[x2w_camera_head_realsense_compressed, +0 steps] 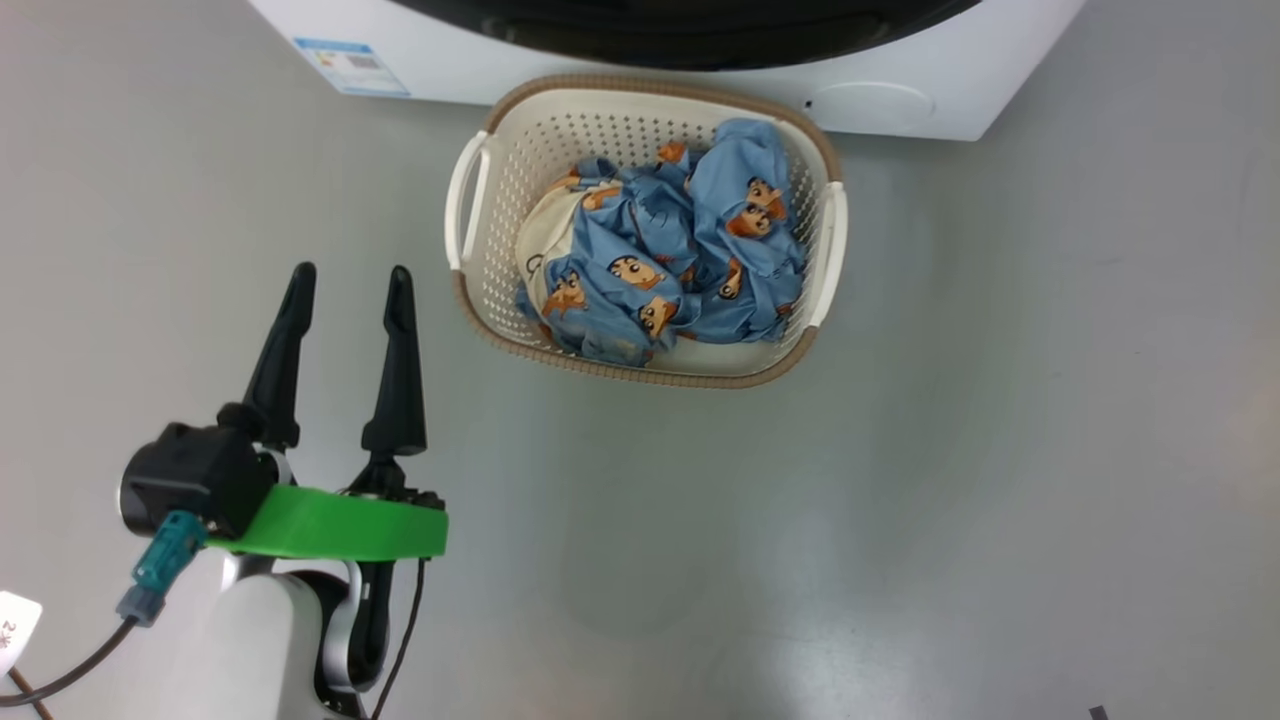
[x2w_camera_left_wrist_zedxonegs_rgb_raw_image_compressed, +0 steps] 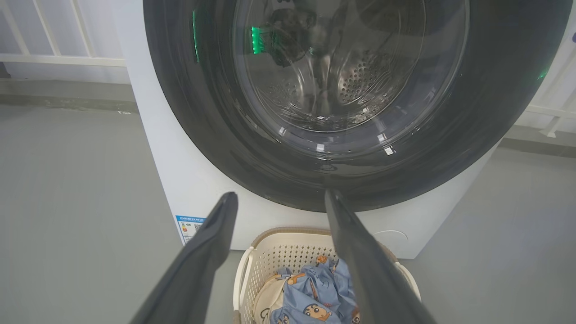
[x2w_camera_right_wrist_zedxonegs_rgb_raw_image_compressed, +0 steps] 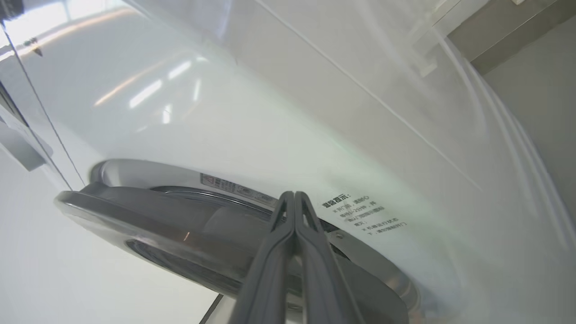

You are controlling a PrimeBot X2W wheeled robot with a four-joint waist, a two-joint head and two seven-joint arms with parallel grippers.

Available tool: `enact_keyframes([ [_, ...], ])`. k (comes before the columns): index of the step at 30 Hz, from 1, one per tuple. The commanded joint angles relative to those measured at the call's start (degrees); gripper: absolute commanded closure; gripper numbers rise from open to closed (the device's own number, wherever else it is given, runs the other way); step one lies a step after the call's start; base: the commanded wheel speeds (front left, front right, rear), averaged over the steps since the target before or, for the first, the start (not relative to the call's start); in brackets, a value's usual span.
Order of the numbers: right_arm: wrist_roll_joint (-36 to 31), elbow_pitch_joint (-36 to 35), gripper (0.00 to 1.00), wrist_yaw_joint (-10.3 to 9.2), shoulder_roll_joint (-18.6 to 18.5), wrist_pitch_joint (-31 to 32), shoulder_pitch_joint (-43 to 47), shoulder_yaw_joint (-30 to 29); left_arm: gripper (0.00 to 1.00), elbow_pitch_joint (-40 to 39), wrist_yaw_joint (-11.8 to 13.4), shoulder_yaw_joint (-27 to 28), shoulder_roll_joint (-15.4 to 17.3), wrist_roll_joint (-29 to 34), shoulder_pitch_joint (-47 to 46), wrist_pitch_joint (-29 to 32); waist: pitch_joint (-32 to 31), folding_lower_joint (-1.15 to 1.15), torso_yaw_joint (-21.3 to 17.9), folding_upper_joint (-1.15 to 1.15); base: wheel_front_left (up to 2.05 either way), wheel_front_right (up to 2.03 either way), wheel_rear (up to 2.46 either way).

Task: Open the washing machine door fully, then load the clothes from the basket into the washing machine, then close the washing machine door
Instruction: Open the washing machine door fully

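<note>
Hanging wide open and empty before the big white boxy washing machine [x2w_camera_head_realsense_compressed: 450,60], my left pincer [x2w_camera_head_realsense_compressed: 351,272] points toward its blue label sticker [x2w_camera_head_realsense_compressed: 350,65], whose print is too small to read. The cream perforated plastic basket [x2w_camera_head_realsense_compressed: 465,200] of light blue cartoon-print clothes [x2w_camera_head_realsense_compressed: 680,250] sits just before the machine's foot, under its round black-rimmed glass door [x2w_camera_left_wrist_zedxonegs_rgb_raw_image_compressed: 202,112]. My right pincer [x2w_camera_right_wrist_zedxonegs_rgb_raw_image_compressed: 293,194], pressed shut on nothing, is at that door's raised edge. The rim looks slick, so I may slip and let it swing back. The dark Chinese print [x2w_camera_right_wrist_zedxonegs_rgb_raw_image_compressed: 360,213] nearby is blurred.

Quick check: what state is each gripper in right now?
Left gripper: open, holding nothing.
Right gripper: closed, nothing between the jaws.
</note>
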Motion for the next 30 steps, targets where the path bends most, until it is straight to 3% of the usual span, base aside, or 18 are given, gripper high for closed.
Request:
enact_keyframes([
  [1,2.06,-1.13,1.00,0.09,-0.46,1.78,-1.32,0.20,0.00,-1.60,0.56,1.41,1.08,-0.60,-1.14,-0.36,0.57,0.00,0.64,0.00,0.00,0.00,0.00],
  [14,6.90,4.13,1.00,0.09,-1.68,14.49,-8.35,3.15,0.00,-2.21,1.60,-0.09,1.08,-2.24,-1.93,-0.36,2.16,0.00,2.58,0.00,0.00,0.00,0.00],
  [30,8.07,6.12,1.00,0.09,-0.34,20.35,-9.79,6.00,0.00,-1.46,2.27,-0.40,1.08,-3.41,-1.37,-0.36,0.60,0.00,4.19,0.00,0.00,0.00,0.00],
])
